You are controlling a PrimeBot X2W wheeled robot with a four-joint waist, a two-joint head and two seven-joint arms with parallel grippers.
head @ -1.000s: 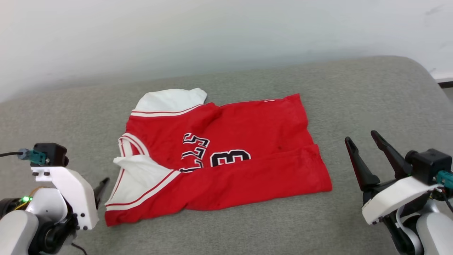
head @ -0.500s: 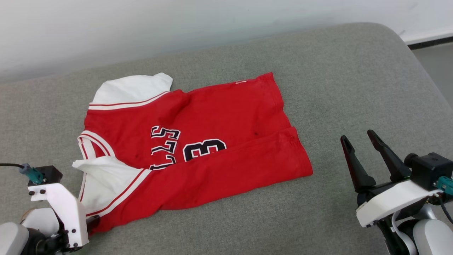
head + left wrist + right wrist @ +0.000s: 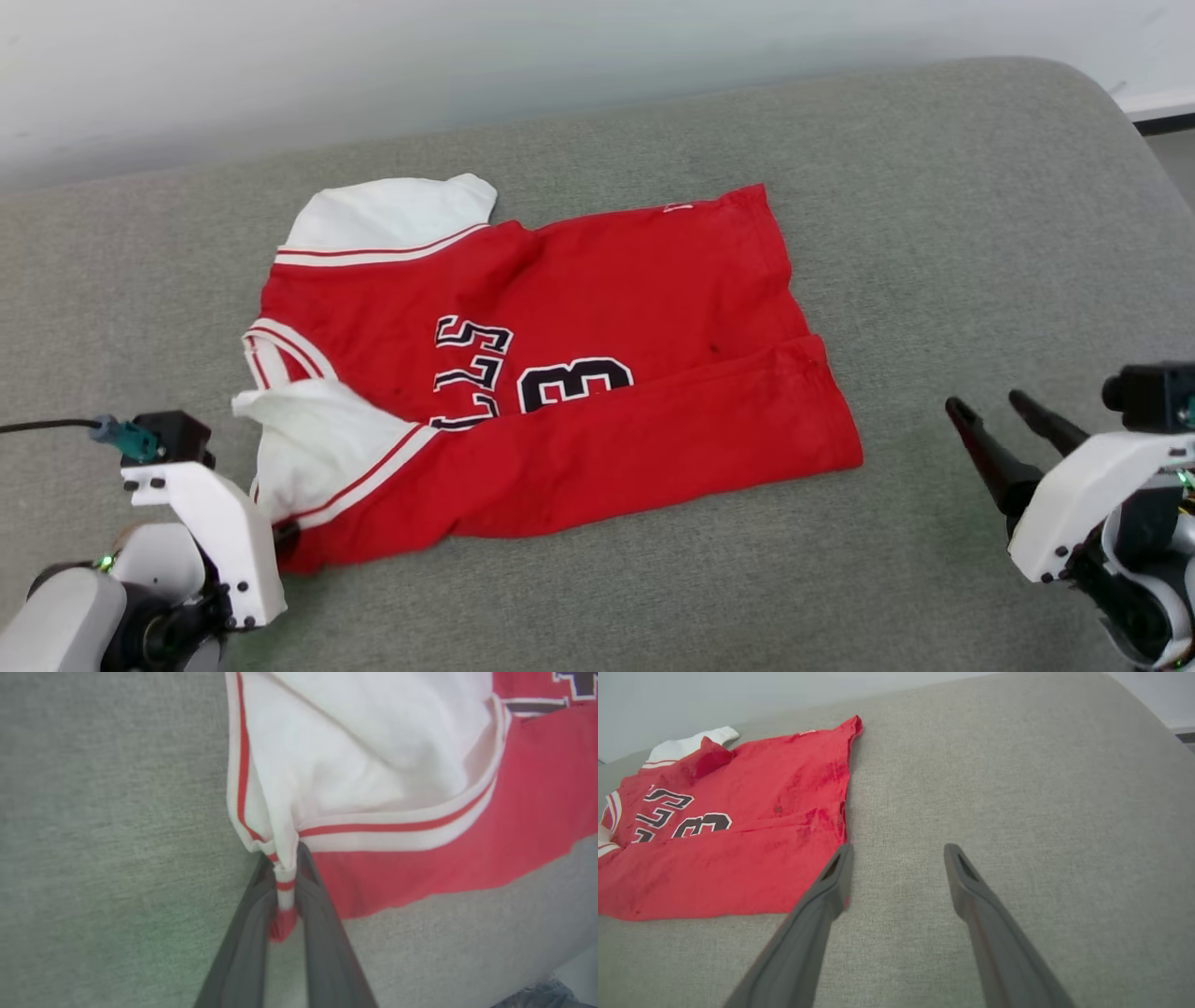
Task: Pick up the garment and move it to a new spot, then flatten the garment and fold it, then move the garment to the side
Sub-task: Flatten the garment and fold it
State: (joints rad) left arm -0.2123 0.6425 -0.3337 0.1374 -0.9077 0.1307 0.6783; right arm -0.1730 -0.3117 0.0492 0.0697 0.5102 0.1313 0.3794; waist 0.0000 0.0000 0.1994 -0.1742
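The red garment (image 3: pixel 597 317) with white sleeves lies on the grey cushion (image 3: pixel 934 233), its near long edge folded over the black lettering. My left gripper (image 3: pixel 284 870) is shut on the striped trim at the near left corner of the garment (image 3: pixel 373 765), where the white sleeve meets the red body. In the head view its fingers are mostly hidden behind the white wrist housing at the lower left. My right gripper (image 3: pixel 898 851) stands open over bare cushion, just right of the garment's (image 3: pixel 738 826) near right corner, nothing between its fingers (image 3: pixel 980 439).
The grey cushion (image 3: pixel 1017 788) ends in a rounded corner at the far right, with floor and a dark skirting strip (image 3: pixel 1162 119) beyond. A pale wall (image 3: pixel 467 56) runs along the back. Bare cushion surrounds the garment.
The head camera shifted between frames. My left gripper went from beside the garment's near left corner to shut on it. My right gripper tilted lower toward the cushion, still open.
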